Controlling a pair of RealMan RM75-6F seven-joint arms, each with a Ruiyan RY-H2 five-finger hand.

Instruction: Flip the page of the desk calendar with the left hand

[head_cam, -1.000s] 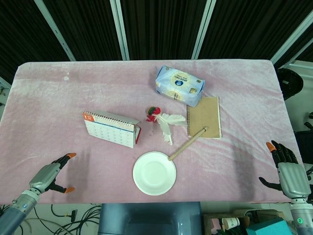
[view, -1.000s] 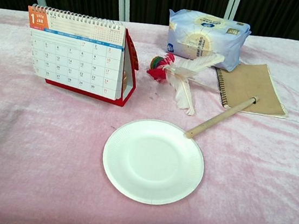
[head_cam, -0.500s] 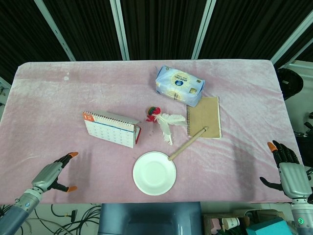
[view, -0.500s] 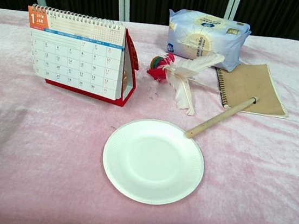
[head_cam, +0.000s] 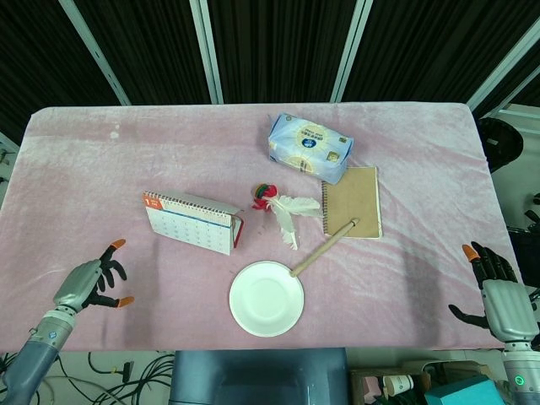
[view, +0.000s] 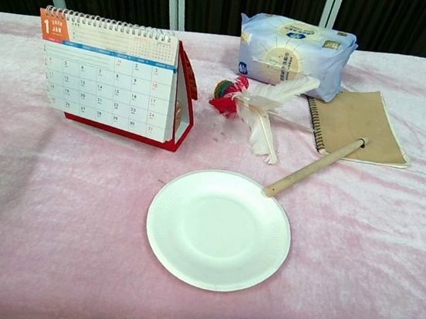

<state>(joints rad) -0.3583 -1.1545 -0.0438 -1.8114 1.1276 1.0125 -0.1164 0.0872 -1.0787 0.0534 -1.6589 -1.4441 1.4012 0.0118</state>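
White paper plate point(view: 218, 230) holds nothing; left hand point(head_cam: 90, 282) and right hand point(head_cam: 498, 297) spread, empty.

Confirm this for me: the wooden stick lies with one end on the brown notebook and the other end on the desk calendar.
Not quite. In the chest view the wooden stick does start on the brown notebook, but its other end rests on the white paper plate, not the desk calendar.

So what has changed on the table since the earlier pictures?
Only the left hand moved: it rose and came a little nearer the desk calendar, fingers apart, holding nothing. The calendar is untouched, still on its January page. The right hand stayed put.
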